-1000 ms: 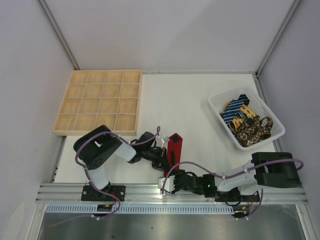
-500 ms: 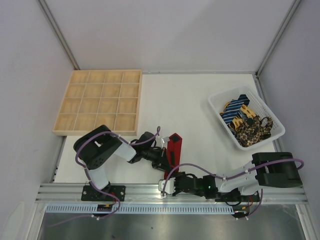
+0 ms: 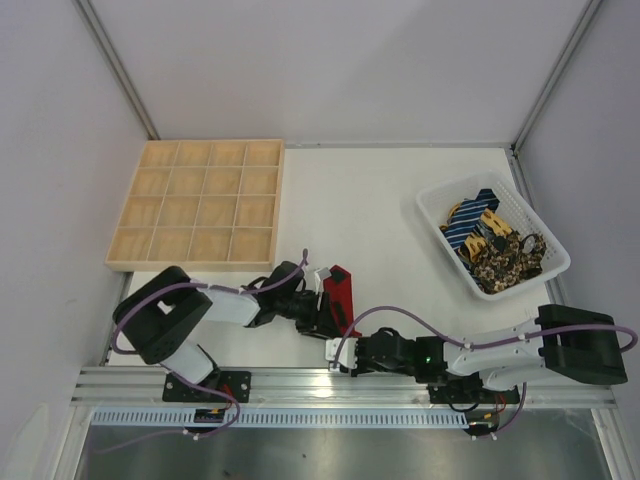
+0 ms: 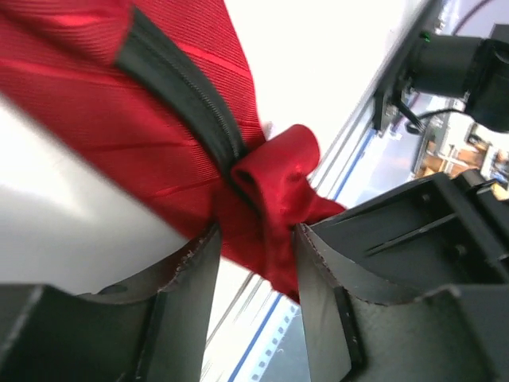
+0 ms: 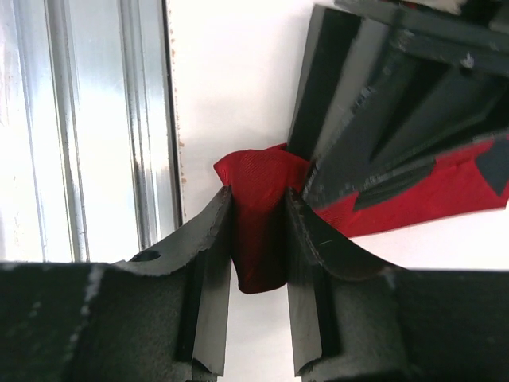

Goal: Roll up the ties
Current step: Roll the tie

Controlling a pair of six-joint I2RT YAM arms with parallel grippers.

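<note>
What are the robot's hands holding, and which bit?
Both hands, left hand and right hand, pinch the red tie at its bunched near end.

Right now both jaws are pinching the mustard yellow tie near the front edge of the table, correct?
Not quite. The fabric pinched by both the left gripper and the right gripper is the red tie, not a mustard one. Both wrist views show red cloth between the jaws, near the table's front edge.

The red tie (image 4: 159,103) is finely ribbed cloth with a slight sheen. The left end effector (image 4: 254,263) and right end effector (image 5: 258,239) are matt black plastic, rough-edged. The tray (image 3: 195,205) is pale bare wood; the basket (image 3: 435,205) white plastic; the table (image 3: 380,200) smooth matt white.
</note>
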